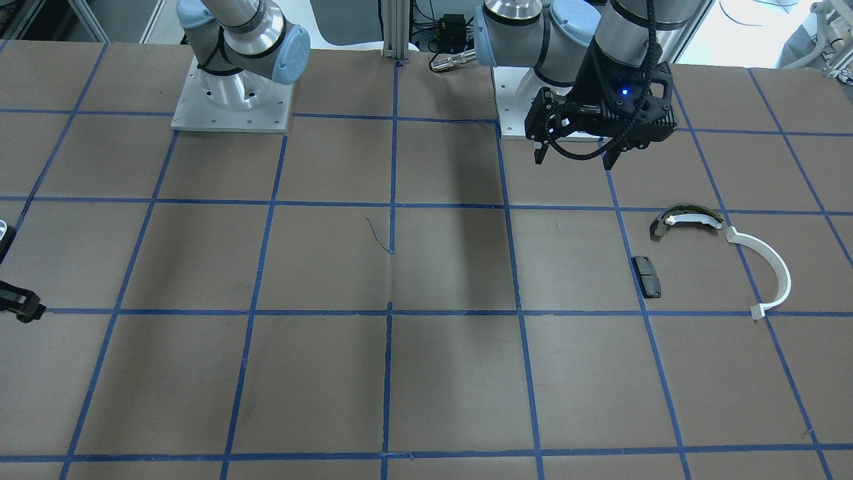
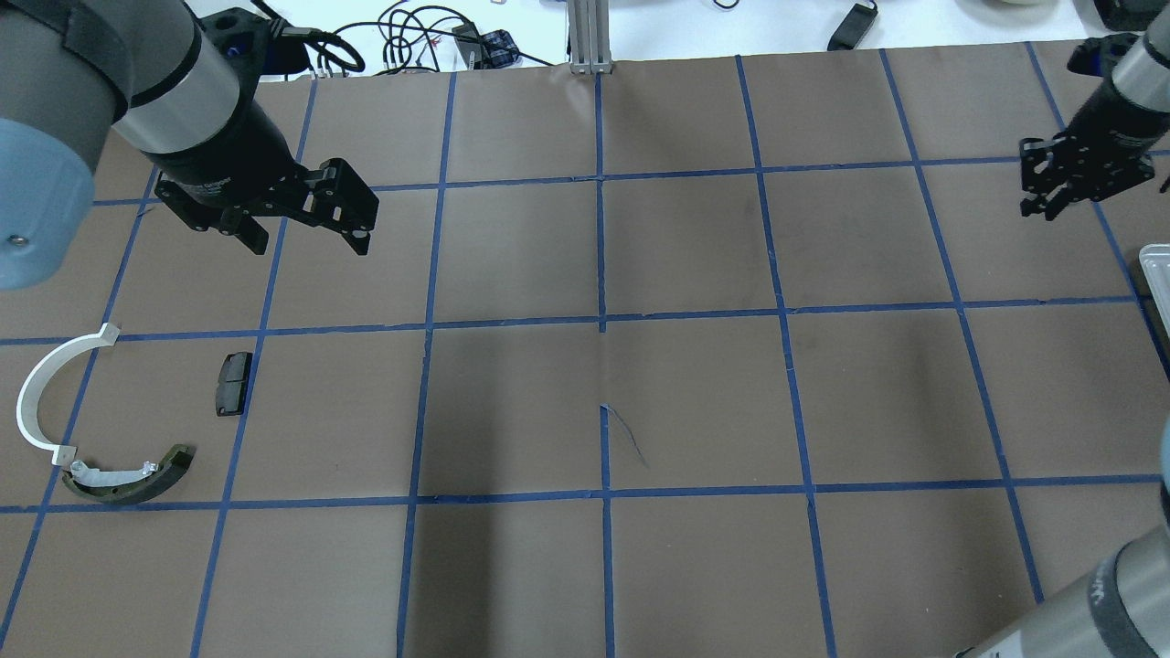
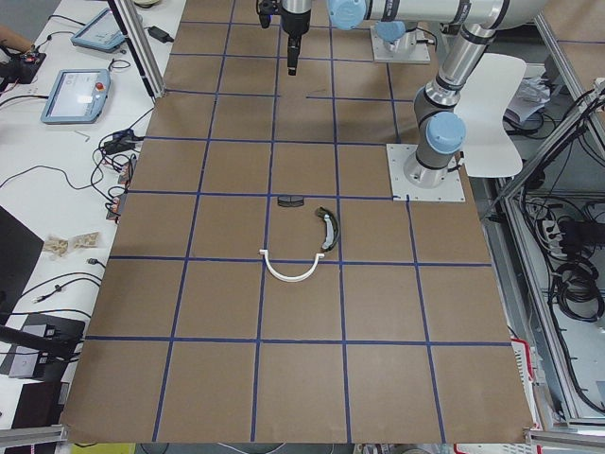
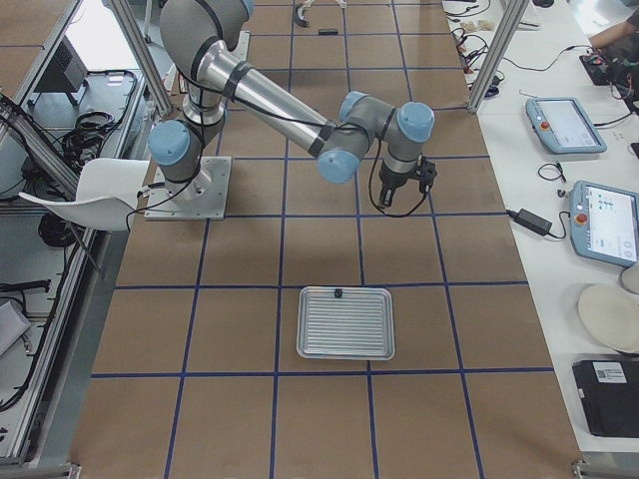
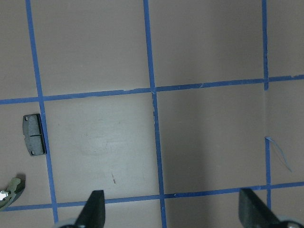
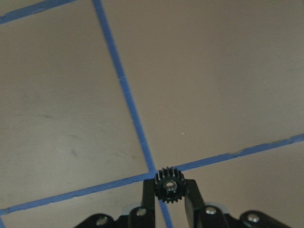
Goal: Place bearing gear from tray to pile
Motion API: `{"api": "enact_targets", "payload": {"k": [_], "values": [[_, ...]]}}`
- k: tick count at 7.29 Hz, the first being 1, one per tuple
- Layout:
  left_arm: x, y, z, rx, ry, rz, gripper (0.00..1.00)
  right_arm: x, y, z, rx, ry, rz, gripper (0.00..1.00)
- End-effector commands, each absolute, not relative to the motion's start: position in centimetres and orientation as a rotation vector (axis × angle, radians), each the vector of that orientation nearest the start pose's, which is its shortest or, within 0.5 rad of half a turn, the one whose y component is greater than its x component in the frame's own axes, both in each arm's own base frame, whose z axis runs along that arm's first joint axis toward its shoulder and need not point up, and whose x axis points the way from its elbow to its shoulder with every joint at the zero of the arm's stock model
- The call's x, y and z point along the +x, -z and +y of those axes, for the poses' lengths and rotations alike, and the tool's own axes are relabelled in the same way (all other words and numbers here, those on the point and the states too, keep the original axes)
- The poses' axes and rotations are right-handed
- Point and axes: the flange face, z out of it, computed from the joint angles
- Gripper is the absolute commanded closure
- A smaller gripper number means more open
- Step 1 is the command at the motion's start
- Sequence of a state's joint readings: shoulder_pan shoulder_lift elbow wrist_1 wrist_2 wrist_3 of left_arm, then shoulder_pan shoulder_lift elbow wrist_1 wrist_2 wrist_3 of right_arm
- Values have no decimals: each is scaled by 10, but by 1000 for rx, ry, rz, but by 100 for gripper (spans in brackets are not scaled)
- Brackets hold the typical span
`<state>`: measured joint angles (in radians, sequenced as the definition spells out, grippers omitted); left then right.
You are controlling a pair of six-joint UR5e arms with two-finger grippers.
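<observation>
Two grippers over table [image 2: 695, 393]. Right gripper [image 6: 167, 190] pinches gear [image 6: 167, 184] above blue tape [image 6: 126, 90] cross, apart from tray [image 4: 345, 323]. Left gripper [image 2: 311, 243] spread wide, up near pile [image 3: 327, 230]. We see pad [image 2: 232, 383] at tape line, arc [image 2: 37, 393] end just beside shoe [image 2: 128, 480]. Big stretch of table lies between arms.

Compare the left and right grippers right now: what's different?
Jaws: the left gripper is wide open; the right gripper is shut.
Load: the left gripper is empty; the right gripper pinches a small black gear.
Place: the left gripper hangs near the black pad; the right gripper is at the opposite end of the table.
Shared: both are off the table, pointing down.
</observation>
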<state>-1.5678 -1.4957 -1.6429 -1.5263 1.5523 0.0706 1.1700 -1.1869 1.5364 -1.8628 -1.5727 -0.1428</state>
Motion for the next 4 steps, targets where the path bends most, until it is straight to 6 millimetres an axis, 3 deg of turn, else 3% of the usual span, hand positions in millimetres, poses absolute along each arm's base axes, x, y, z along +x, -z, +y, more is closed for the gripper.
{"api": "enact_targets", "payload": {"k": [1,2,4], "values": [[-134,-493,-465,107,76,3155,0,20,-310,-620,463,-124,3089,100],[-134,-493,-465,107,78,3155,0,102,-306,-606,528,-128,3062,100],[-134,-493,-465,107,76,3155,0,224,-305,-588,545,-8,3046,100]]}}
